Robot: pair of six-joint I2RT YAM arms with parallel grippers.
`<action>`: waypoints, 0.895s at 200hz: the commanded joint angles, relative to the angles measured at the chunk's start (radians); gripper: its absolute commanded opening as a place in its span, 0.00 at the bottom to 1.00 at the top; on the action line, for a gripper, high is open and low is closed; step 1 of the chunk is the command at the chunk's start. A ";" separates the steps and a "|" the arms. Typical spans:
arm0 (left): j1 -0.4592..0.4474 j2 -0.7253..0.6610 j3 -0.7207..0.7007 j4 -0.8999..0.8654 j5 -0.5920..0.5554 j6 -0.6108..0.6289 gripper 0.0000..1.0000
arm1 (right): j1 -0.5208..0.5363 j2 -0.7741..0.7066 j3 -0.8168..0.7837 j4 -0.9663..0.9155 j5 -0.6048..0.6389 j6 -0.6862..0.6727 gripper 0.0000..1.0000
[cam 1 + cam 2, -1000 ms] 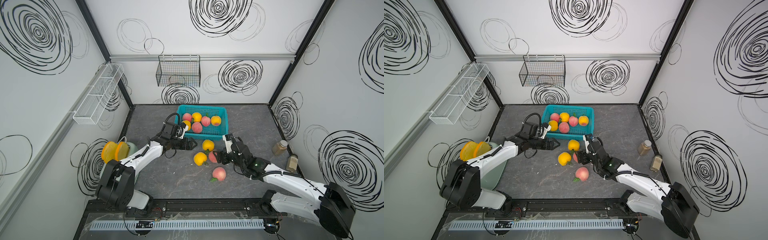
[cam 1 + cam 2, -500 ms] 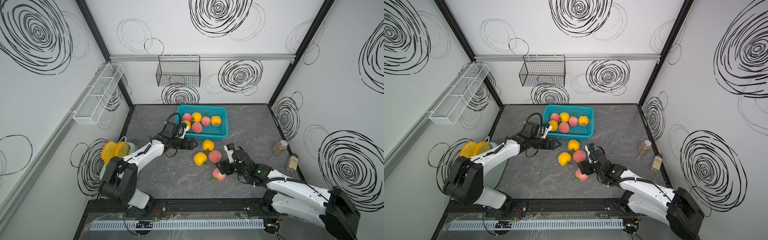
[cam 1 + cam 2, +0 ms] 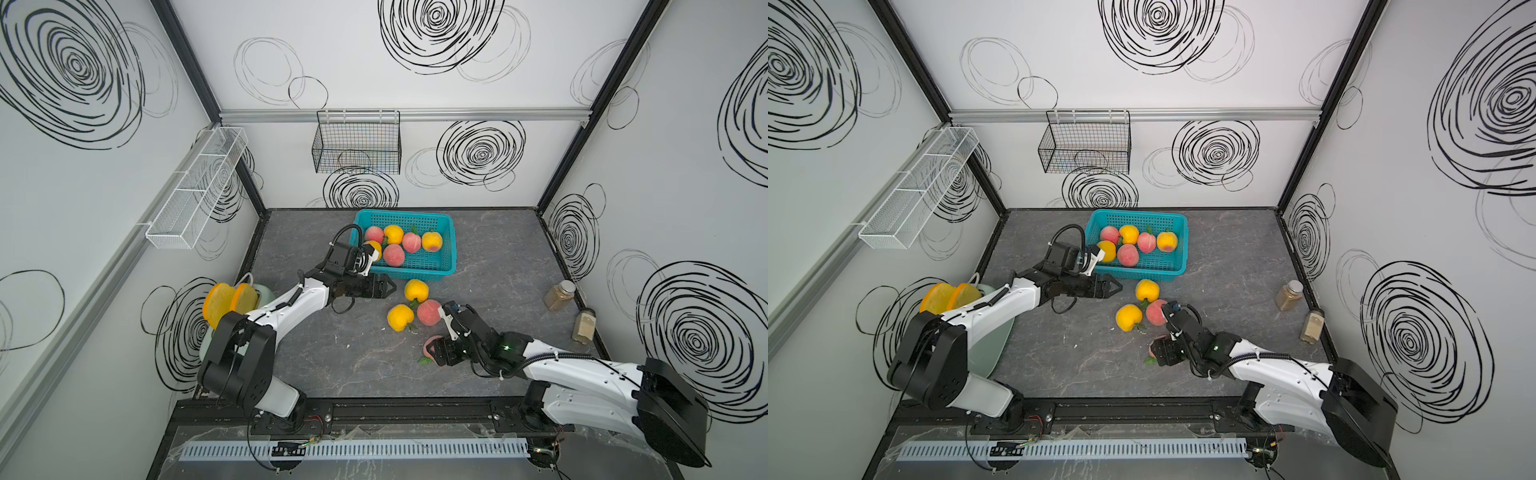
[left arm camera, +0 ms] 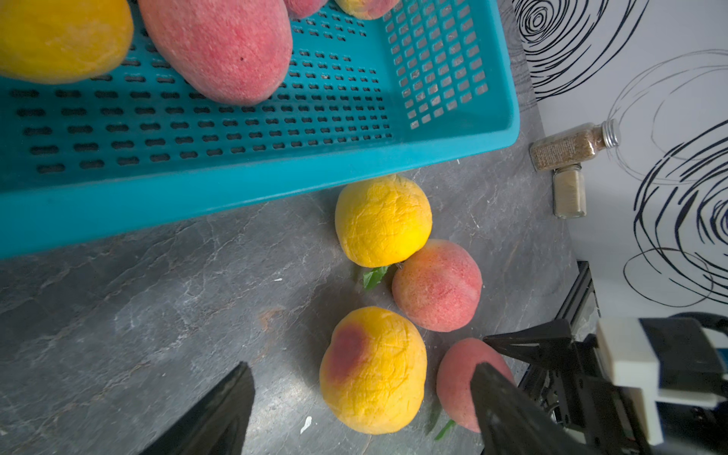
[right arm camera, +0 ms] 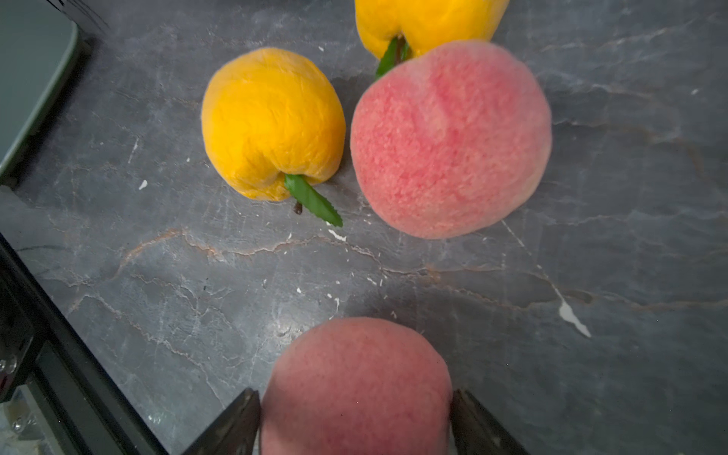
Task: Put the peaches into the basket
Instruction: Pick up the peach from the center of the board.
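My right gripper is down on the grey tabletop with a finger on either side of the nearest pink peach. The fingers lie against its flanks, but I cannot tell whether they are squeezing yet; the fruit looks to be resting on the table.

To do this well, I should close evenly across the widest part and only firmly enough to hold, since a round, fuzzy fruit could roll out of a lopsided pinch. Then I should lift straight up, clear of the other pink peach and the yellow peach just beyond.

My left gripper hangs empty with its jaws spread wide, just in front of the near rim of the teal basket. I should carry high and come in over the right part of that rim. A second yellow peach lies by the rim. Six peaches sit in the far and left part of the basket, and its near right corner is free.

In both top views my right wrist covers most of the peach, leaving a pink sliver and a leaf. The wrist view cuts off its underside and the finger contact. My left wrist half hides one yellow peach inside the basket.
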 commanded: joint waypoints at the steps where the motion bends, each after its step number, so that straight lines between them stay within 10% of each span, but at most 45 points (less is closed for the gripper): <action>1: 0.008 0.003 0.027 0.017 0.017 0.005 0.90 | 0.035 0.052 0.016 -0.035 0.039 0.022 0.79; 179: 0.021 -0.001 0.024 0.016 0.019 0.006 0.90 | 0.130 0.156 0.007 0.048 0.089 0.080 0.48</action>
